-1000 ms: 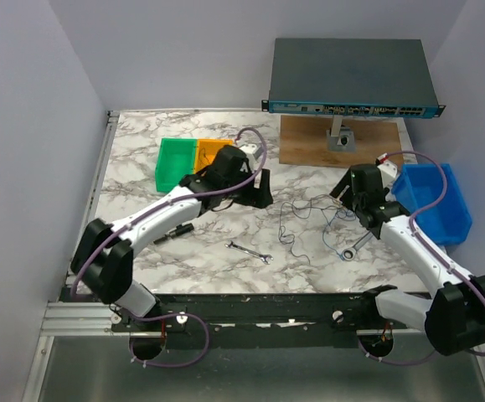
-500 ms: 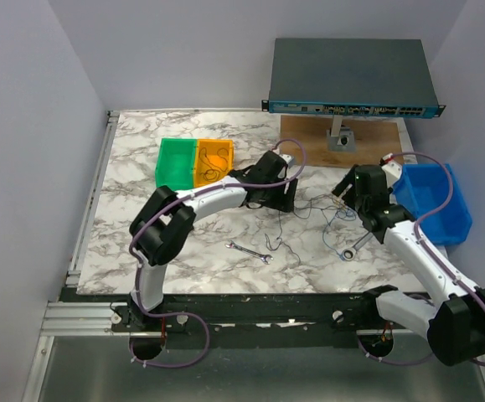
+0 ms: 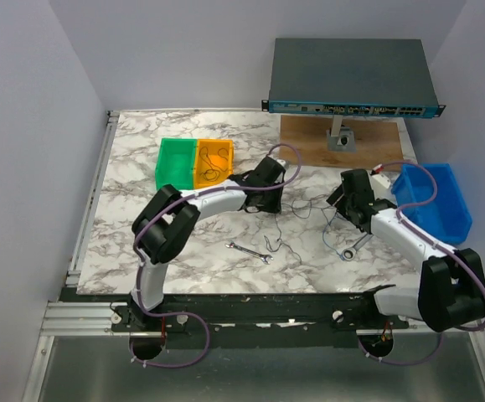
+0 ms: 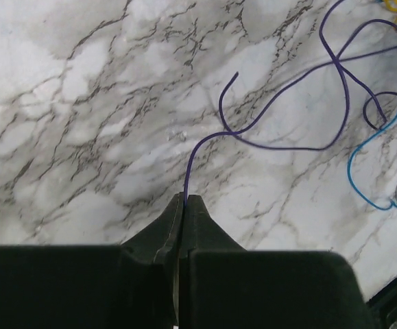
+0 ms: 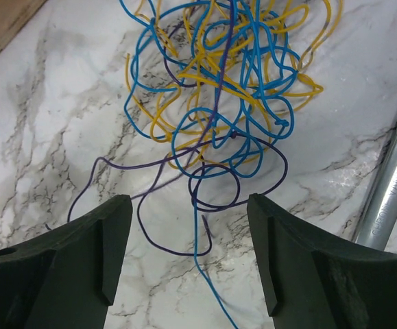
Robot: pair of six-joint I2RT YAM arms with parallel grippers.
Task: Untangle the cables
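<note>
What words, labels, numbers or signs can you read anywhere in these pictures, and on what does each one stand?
None can be read.
The network switch carries small marks along its front panel, but they are too small and blurred to read.
No other lettering shows in any view.

Marble-look table, white w/ grey veins. Green bin & orange bin side by side, touching, back left. Blue bin at right edge. Dk grey network switch at back, raised on small stand over wooden board. Two silver wrenches flat on top: first wrench nr front centre, second wrench further right, well apart.
</note>
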